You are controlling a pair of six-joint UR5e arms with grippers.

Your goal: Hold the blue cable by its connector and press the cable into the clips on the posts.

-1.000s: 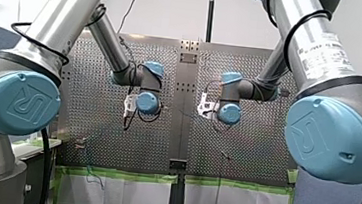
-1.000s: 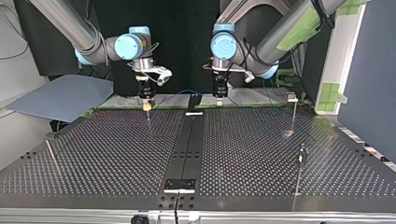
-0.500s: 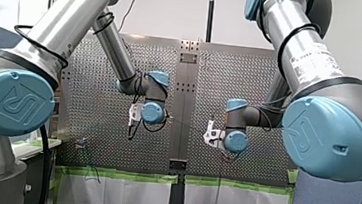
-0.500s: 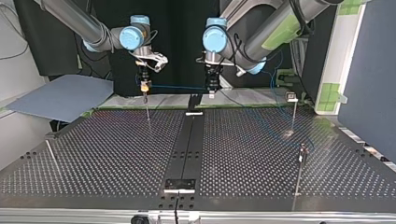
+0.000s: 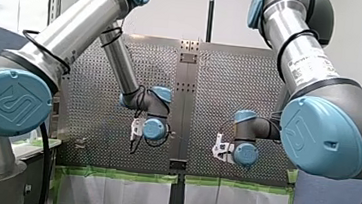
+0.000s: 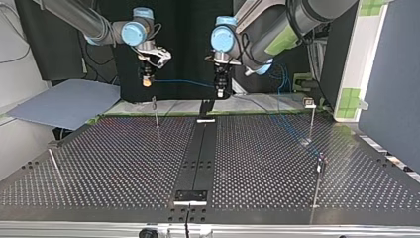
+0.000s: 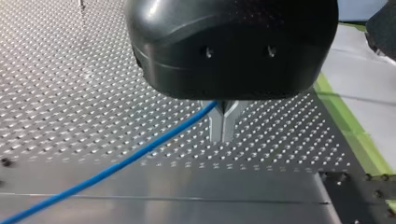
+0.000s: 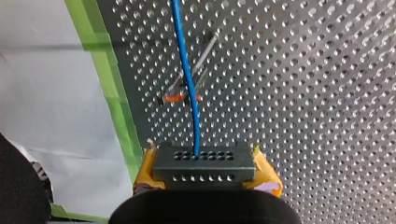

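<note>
Both tools are closed. At my left tool (image 7: pixel 223 133) the metal fingers (image 7: pixel 215 126) sit together with the blue cable (image 7: pixel 116 164) nipped between them up near their roots. From there it slants away low over the counter (image 7: pixel 70 84).

At my right tool (image 8: pixel 204 176) the yellow pads (image 8: pixel 145 179) are clamped on a dark perforated block that the cable runs into, the connector (image 8: pixel 204 161) as far as I can make out from this angle. Ahead of that tool the cable crosses over a thin post (image 8: pixel 208 45) with orange marks at its top. The top view shows the two apart, the cable strung almost level between the tools and well beyond the post's tip.

Past my left tool the cable runs down toward the foot of a second post (image 6: pixel 310 121) at the top view's right. A third post (image 6: pixel 317 183) stands nearer that camera.

Since a second ago both tools have moved down. My right tool was then up at the thin post's tip and my left tool hung higher over the counter's far edge, with hardly any cable showing between them. Half a second ago they were partway down. In the front view both wrists have slid down the picture over that same second.
</note>
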